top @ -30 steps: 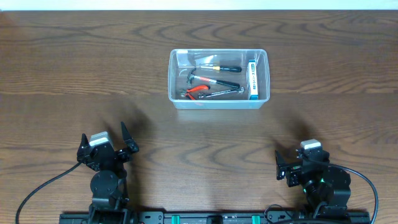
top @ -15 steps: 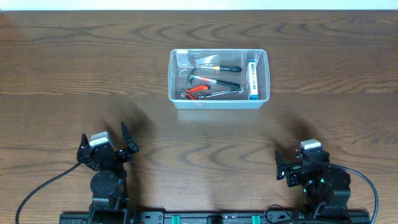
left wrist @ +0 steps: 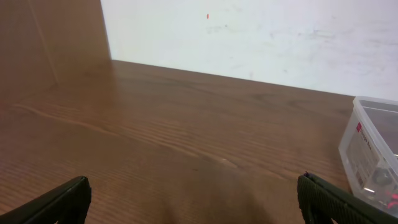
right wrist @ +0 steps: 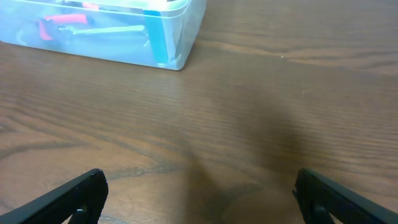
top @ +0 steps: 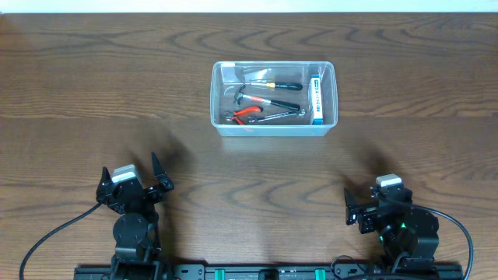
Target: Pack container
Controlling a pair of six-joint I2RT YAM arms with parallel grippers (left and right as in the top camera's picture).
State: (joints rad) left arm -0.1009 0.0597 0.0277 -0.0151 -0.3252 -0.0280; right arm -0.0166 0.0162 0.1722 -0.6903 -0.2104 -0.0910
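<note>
The clear plastic container point(top: 327, 97) stands at the table's middle back. Inside it lie a screwdriver with a black handle point(top: 274, 84), a small hammer point(top: 264, 101), red-handled pliers point(top: 246, 113), a metal wrench point(top: 282, 115) and a blue-and-white box point(top: 316, 99). The container also shows at the right edge of the left wrist view point(left wrist: 373, 149) and at the top left of the right wrist view point(right wrist: 180, 31). My left gripper point(top: 132, 180) is open and empty near the front left. My right gripper point(top: 373, 204) is open and empty near the front right. Both are far from the container.
The wooden table point(top: 93, 85) stretches all around the container. A white wall point(left wrist: 249, 37) rises behind the table's far edge. The arm bases and cables sit along the front edge.
</note>
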